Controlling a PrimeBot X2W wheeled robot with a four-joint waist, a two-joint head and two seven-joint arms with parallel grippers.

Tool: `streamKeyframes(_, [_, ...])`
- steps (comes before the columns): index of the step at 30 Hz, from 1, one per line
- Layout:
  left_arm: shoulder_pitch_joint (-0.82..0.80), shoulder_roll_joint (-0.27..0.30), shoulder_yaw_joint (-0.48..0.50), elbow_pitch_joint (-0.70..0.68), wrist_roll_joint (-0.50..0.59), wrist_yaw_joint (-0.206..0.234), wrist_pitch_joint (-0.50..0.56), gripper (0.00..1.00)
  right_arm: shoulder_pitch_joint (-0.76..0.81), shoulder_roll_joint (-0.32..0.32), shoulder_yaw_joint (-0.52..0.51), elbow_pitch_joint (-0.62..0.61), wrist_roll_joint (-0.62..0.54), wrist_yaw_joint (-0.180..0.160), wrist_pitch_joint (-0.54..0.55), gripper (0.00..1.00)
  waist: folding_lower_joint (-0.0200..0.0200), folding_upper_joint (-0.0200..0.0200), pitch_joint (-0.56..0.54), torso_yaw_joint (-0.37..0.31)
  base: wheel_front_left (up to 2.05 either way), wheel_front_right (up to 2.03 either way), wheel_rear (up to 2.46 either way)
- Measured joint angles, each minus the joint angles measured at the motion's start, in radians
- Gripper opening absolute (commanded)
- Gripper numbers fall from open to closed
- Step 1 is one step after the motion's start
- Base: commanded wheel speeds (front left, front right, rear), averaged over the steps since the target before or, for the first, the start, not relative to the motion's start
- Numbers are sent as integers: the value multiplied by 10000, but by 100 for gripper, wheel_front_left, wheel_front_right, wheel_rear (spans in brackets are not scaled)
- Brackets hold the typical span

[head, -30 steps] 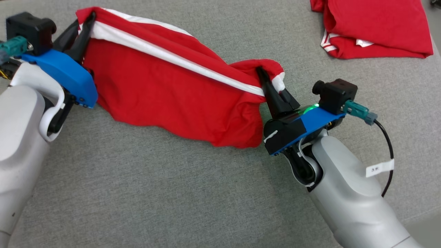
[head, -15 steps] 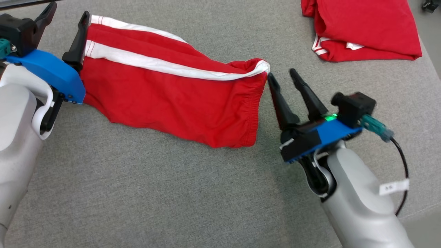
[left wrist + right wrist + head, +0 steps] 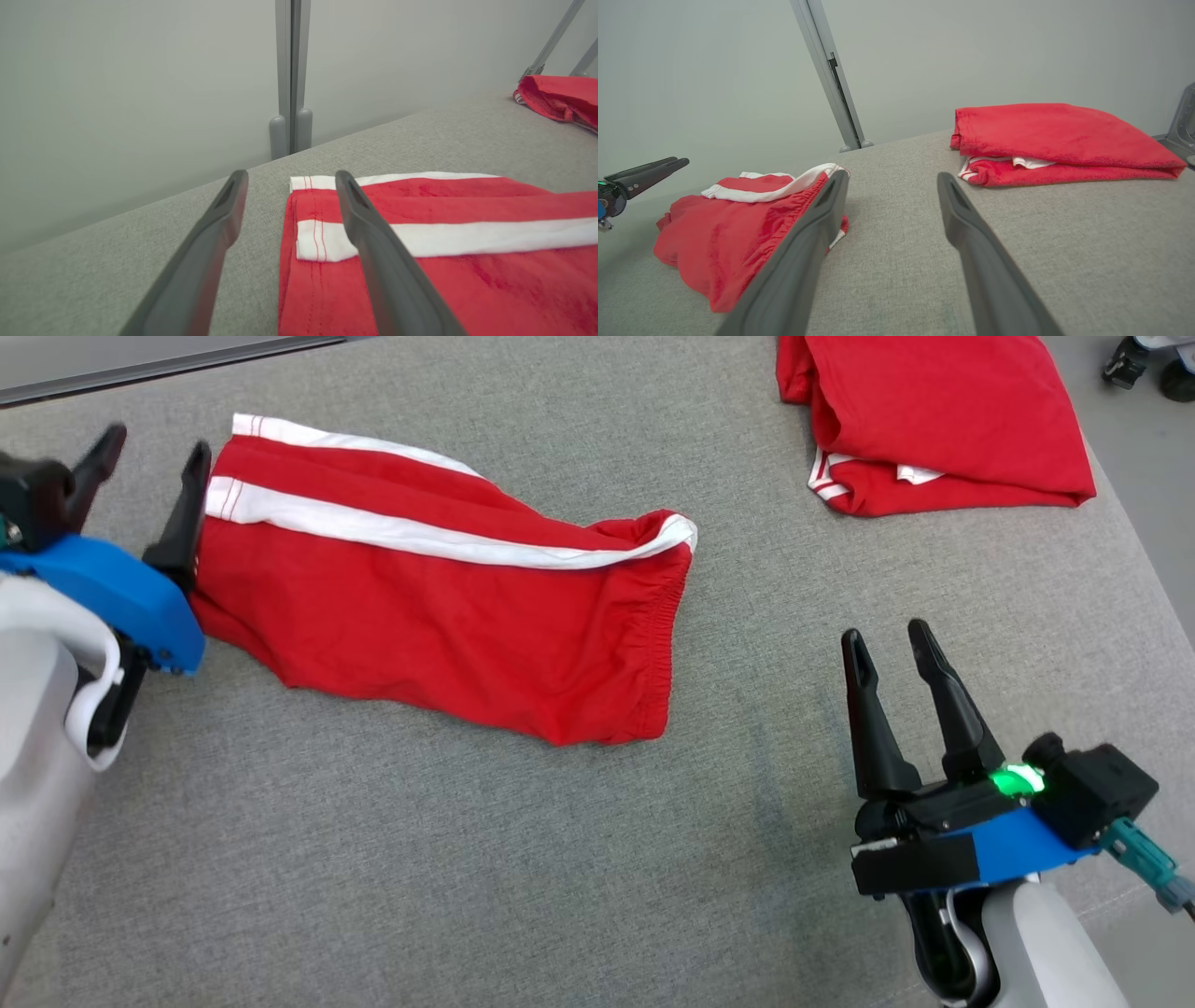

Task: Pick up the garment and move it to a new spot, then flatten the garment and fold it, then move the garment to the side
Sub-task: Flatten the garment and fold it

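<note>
Two grippers, both spread, empty: left gripper (image 3: 159, 441) sat at the hem of the red shorts (image 3: 448, 607), which lay flat on the grey surface (image 3: 467, 859); right gripper (image 3: 884, 632) stood well apart from their waistband.

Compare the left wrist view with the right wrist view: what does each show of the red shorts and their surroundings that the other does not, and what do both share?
Left wrist view, not the right: the shorts' hem close up, with its stitching and white stripes, and the open left gripper poised at it.
Right wrist view, not the left: the gathered waistband and the open right gripper, set back from it.
Shared: the shorts lying spread out, the folded red pile and the grey surface.
</note>
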Motion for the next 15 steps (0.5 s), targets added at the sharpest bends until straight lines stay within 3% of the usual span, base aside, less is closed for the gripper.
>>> streamKeyframes(15, [1244, -113, -533, 382, -936, 0, 533, 100, 519, 2, 23, -545, -81, 0, 0, 100, 1, -1, 14, 4, 0, 0, 0])
